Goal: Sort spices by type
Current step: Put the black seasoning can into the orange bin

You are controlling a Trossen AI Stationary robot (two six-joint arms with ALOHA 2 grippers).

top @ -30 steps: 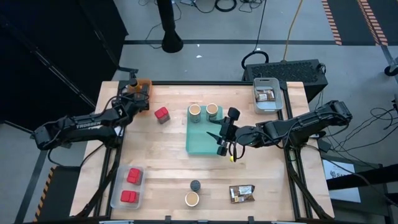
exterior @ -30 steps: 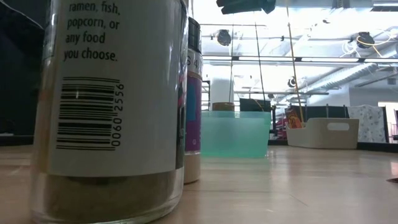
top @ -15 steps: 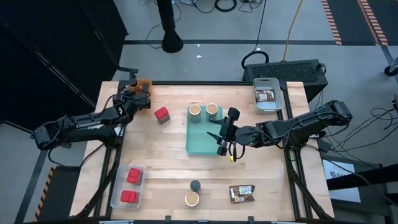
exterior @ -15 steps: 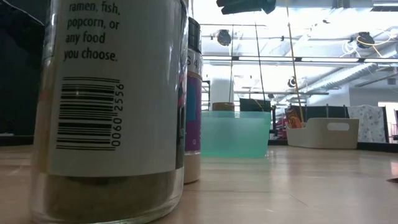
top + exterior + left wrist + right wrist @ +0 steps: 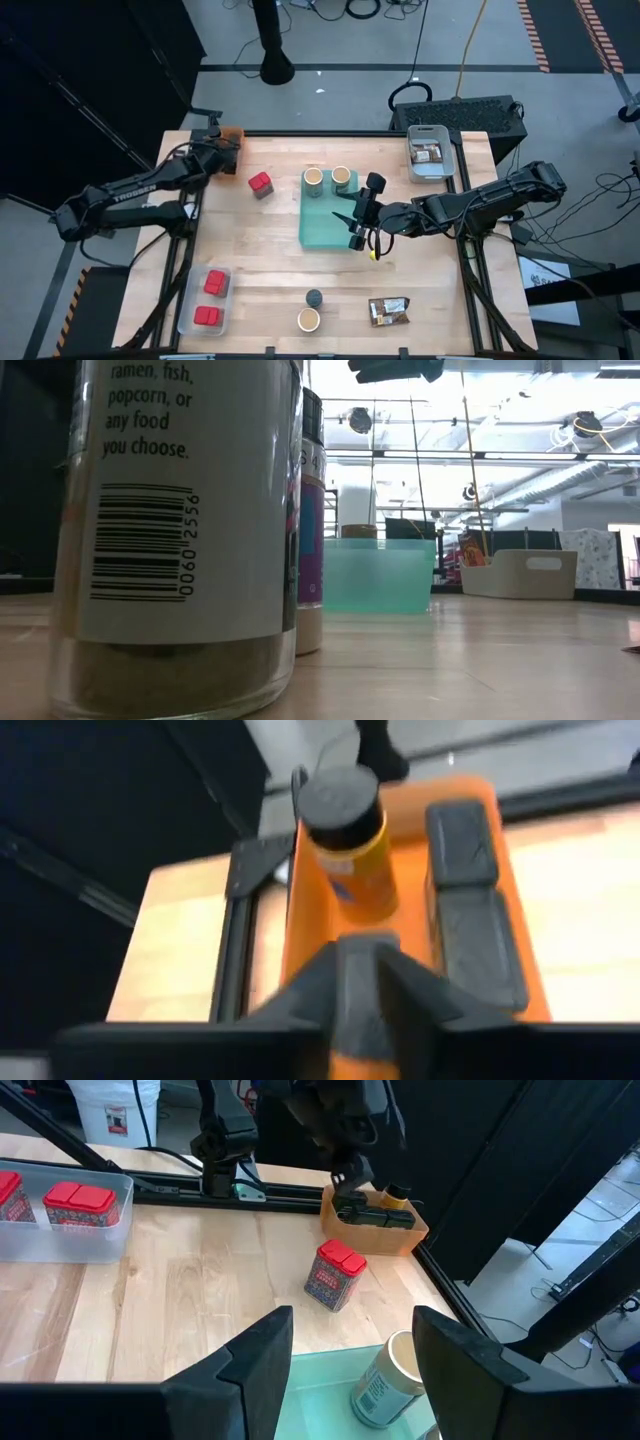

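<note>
left gripper [image 5: 214, 143], three red boxes [image 5: 261, 184]

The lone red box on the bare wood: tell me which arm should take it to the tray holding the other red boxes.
Left, probably. The left gripper hangs over the orange bin, near the red box, and the clear tray lies on that side. The right gripper is open over the teal tray.

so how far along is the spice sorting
Partly done. Two red square boxes sit in the clear tray, two tan round jars in the teal bin. The left gripper hovers at the orange bin. One red box, tan jar, black jar and brown packet remain loose.
</note>
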